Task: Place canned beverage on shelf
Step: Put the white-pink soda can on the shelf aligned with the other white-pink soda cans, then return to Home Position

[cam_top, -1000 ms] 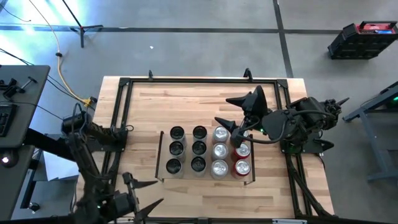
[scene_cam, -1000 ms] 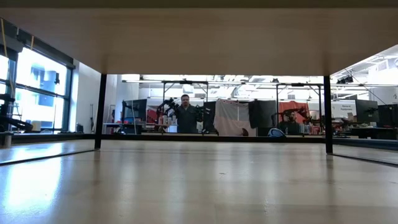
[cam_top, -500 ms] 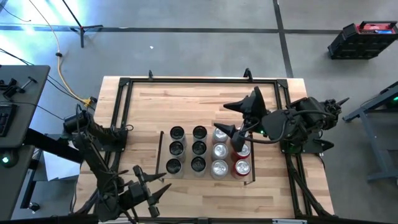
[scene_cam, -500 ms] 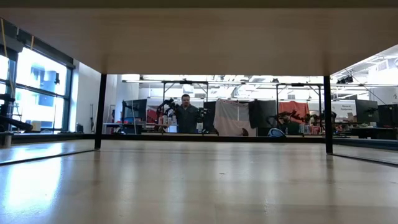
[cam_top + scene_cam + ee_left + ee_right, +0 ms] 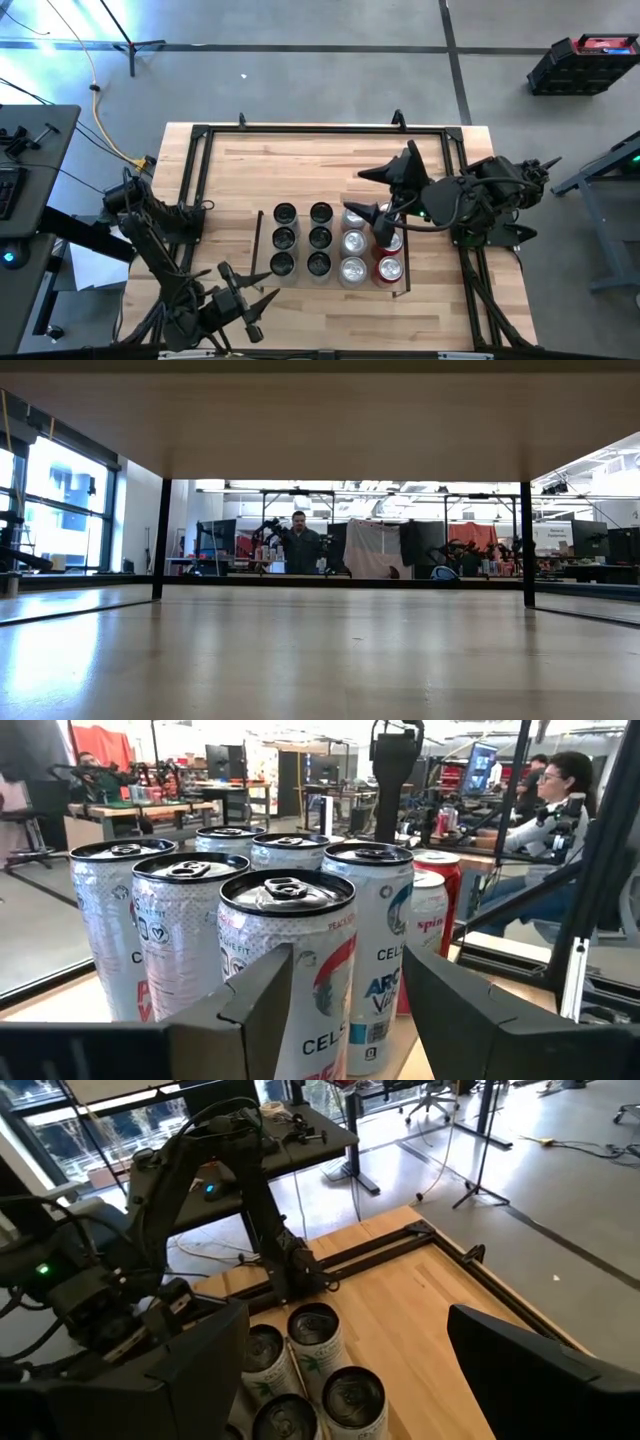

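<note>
Several beverage cans stand upright in rows on the shelf (image 5: pixel 257 240), a light-wood bay with thin black rails: black-topped cans (image 5: pixel 302 238) on the left, silver cans (image 5: pixel 353 243), then red cans (image 5: pixel 388 255). My left gripper (image 5: pixel 272 285) is level at the near-left corner of the bay, open and pointing at the cans. In the left wrist view its fingers (image 5: pixel 250 1010) stand before the nearest can (image 5: pixel 290 970) without touching it. My right gripper (image 5: pixel 352 190) hovers open above the silver and red cans, holding nothing.
A larger black frame (image 5: pixel 190 200) edges the tabletop, with bare wood on the far side of the cans. People sit at desks beyond the table (image 5: pixel 560 790). The low view shows only a bare wooden surface (image 5: pixel 320 660) and the room behind.
My left gripper has moved from the table's near-left corner toward the cans and sunk lower, and its fingers have drawn somewhat closer together. The near-left can has shifted slightly; the other cans have not moved.
</note>
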Controlling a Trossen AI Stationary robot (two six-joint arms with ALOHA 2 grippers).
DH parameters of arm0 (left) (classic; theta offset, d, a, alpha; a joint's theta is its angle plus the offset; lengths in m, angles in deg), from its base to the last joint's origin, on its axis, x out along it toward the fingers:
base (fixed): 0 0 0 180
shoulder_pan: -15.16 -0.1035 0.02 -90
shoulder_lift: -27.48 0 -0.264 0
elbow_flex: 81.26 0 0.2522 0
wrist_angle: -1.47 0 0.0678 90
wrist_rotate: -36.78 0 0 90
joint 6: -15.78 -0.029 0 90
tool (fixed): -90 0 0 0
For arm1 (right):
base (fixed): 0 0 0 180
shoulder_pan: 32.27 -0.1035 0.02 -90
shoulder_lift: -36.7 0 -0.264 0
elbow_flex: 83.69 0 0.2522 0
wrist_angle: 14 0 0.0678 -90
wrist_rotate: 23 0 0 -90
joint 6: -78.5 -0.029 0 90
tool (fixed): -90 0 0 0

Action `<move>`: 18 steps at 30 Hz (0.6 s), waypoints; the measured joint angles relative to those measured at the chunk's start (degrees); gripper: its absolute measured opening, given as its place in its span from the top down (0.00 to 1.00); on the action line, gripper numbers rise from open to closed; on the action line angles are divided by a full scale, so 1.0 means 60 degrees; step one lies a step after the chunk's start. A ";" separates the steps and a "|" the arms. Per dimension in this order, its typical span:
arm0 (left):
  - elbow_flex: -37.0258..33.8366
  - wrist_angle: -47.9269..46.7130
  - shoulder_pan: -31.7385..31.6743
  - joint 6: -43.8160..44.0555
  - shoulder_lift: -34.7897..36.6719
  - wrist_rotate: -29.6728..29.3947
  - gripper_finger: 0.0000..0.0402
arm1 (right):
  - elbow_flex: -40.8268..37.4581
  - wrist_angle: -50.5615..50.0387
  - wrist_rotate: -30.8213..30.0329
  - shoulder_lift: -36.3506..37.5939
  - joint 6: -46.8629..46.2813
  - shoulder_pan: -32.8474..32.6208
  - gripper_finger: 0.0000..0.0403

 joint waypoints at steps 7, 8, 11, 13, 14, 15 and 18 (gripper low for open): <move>0.0326 0.1497 0.0524 -0.1268 0.0263 0.0030 0.55 | 0.0000 0.0219 0.0160 0.0277 0.0470 -0.0171 0.19; 0.0474 0.1575 0.0598 -0.1650 0.0380 0.0018 0.55 | 0.0000 0.0155 0.0136 0.0413 0.0611 -0.0225 0.19; 0.0985 0.1582 0.0643 -0.2295 0.0915 0.0322 0.55 | 0.0011 -0.0140 0.0164 0.0860 0.0932 -0.0253 0.19; 0.1165 0.1568 0.0544 -0.2624 0.1424 0.1293 0.56 | 0.0015 -0.0432 0.0098 0.1075 0.1097 -0.0299 0.19; 0.1202 0.1503 0.0457 -0.2741 0.1700 0.1788 0.57 | 0.0015 -0.0606 -0.0044 0.1159 0.1167 -0.0389 0.20; 0.1209 0.1399 0.0345 -0.2850 0.1985 0.2167 0.59 | 0.0011 -0.0780 -0.0237 0.1234 0.1251 -0.0508 0.21; 0.1209 0.0524 -0.0081 -0.2891 0.2795 0.2890 0.65 | 0.0007 -0.1267 -0.0951 0.1444 0.1320 -0.1077 0.25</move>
